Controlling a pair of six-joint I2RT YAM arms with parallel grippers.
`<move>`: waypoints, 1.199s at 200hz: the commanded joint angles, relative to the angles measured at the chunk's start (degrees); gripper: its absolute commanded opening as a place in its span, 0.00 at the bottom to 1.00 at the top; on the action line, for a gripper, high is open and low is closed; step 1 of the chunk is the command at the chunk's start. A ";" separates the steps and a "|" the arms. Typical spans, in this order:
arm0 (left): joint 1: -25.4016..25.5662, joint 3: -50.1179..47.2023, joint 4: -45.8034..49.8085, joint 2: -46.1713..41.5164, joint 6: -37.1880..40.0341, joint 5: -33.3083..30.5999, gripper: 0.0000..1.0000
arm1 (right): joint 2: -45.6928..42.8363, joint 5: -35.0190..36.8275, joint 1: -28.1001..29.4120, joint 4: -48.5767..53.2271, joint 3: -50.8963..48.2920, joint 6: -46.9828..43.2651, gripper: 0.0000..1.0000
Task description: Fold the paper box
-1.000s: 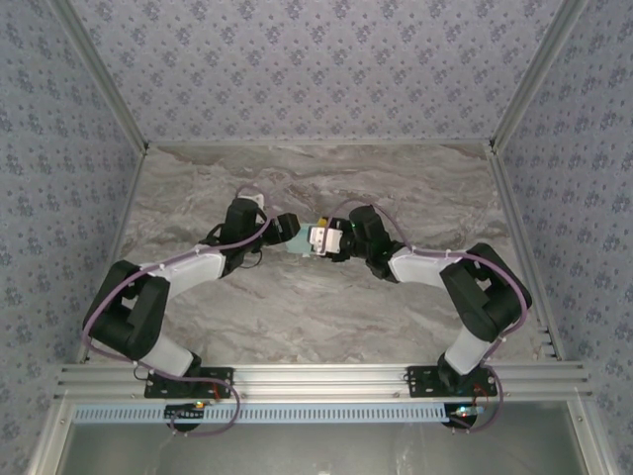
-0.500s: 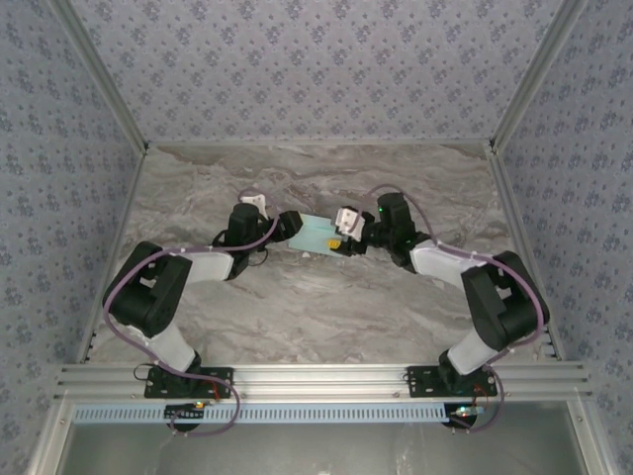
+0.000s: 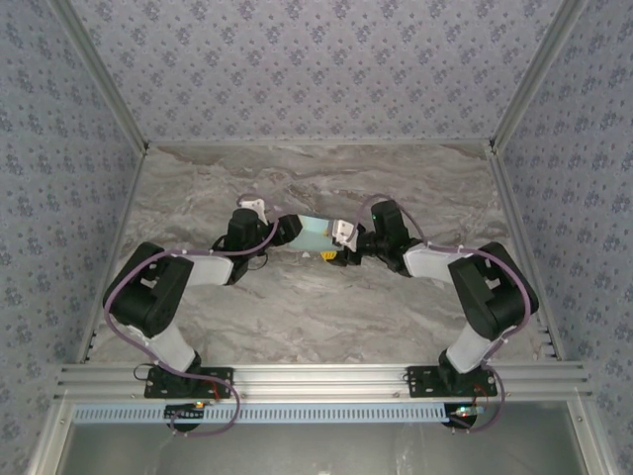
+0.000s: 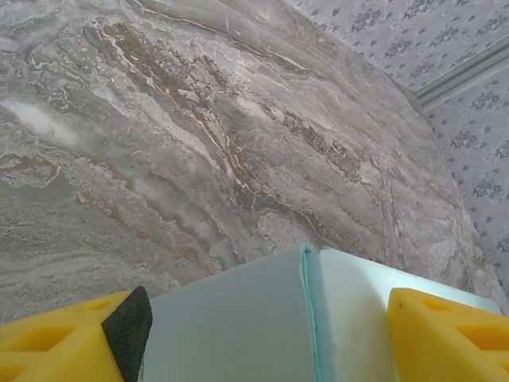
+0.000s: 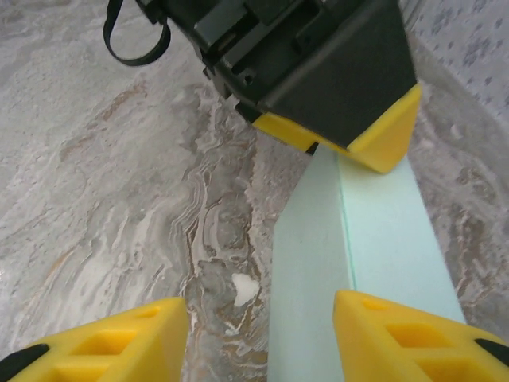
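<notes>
Left wrist view: the left gripper (image 4: 266,318) is clamping the pale aqua-blue thin-card paper box (image 4: 231,338) between both yellow fingers (image 4: 56,346).
Right gripper (image 5: 262,314): its jaws are standing apart, one finger lying on the box and the other clear of it.
Box position: it is bridging the two grippers, mid-way across the grey marbled table (image 3: 297,307).

The top camera looked down from above the near edge across the whole worktop (image 3: 297,307). Both wrist cameras sat close over mid-worktop, facing each other, sharing the paper box (image 3: 315,231).
</notes>
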State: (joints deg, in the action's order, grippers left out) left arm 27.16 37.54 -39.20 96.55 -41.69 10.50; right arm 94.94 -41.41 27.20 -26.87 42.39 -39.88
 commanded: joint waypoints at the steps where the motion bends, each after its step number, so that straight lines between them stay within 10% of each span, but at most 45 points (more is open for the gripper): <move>1: -0.04 -2.82 13.61 3.03 1.94 -4.24 0.78 | 0.49 1.93 -1.72 -0.46 -3.91 3.04 0.54; 59: 0.00 -2.72 13.85 3.18 1.80 -4.43 0.78 | -7.81 -0.77 -1.92 5.16 -1.26 0.48 0.60; 165: -0.01 -5.47 11.07 3.46 2.14 -5.90 0.80 | 3.86 5.23 1.35 22.36 7.94 -13.89 0.61; 240: 0.76 -11.92 4.73 -1.50 7.17 -5.29 0.81 | -8.43 13.12 4.03 24.22 6.57 -22.18 0.62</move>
State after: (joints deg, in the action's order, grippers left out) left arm 27.27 29.54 -49.08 94.11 -39.92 7.31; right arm 91.50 -30.74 30.65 -7.25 50.26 -57.14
